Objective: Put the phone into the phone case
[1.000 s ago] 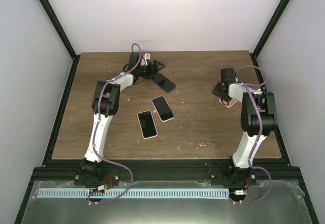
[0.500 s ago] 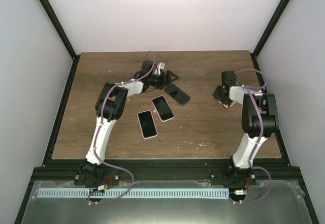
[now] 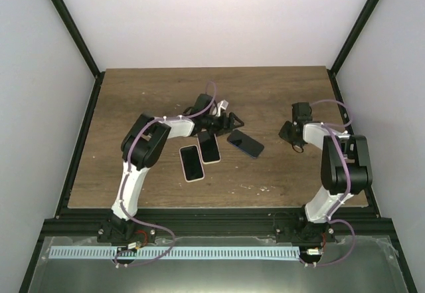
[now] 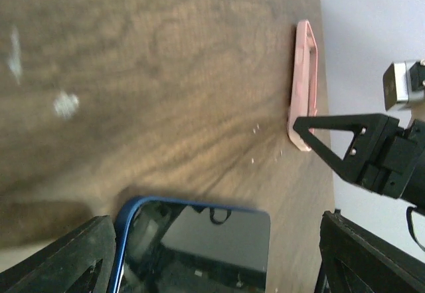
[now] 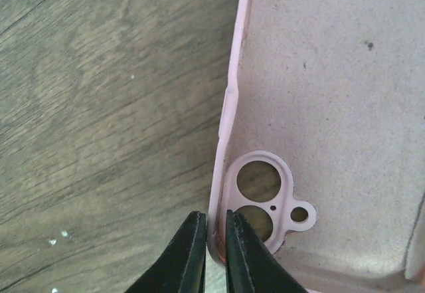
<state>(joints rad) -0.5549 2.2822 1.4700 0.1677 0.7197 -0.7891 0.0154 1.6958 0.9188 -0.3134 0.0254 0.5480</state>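
Observation:
A dark phone with a blue edge (image 3: 245, 143) lies flat on the wooden table (image 3: 154, 185), right of centre. In the left wrist view the phone (image 4: 199, 246) lies between my left gripper's (image 4: 212, 225) wide-open fingers (image 4: 73, 253), not clamped. In the top view my left gripper (image 3: 230, 121) is just behind the phone. The pink phone case (image 5: 332, 94) lies open side up. My right gripper (image 5: 214, 223) is shut on its rim beside the camera cut-out. In the top view my right gripper (image 3: 294, 135) hides the case. The left wrist view shows the case (image 4: 304, 74) edge-on.
Two more phones in pale cases lie left of centre, one (image 3: 191, 163) nearer the front and one (image 3: 210, 149) partly under my left arm. Black frame posts and white walls close in the table on three sides.
My left gripper has swept right and toward the front, and the blue-edged phone has moved with it from the back centre toward the right gripper. My right gripper has shifted slightly nearer.

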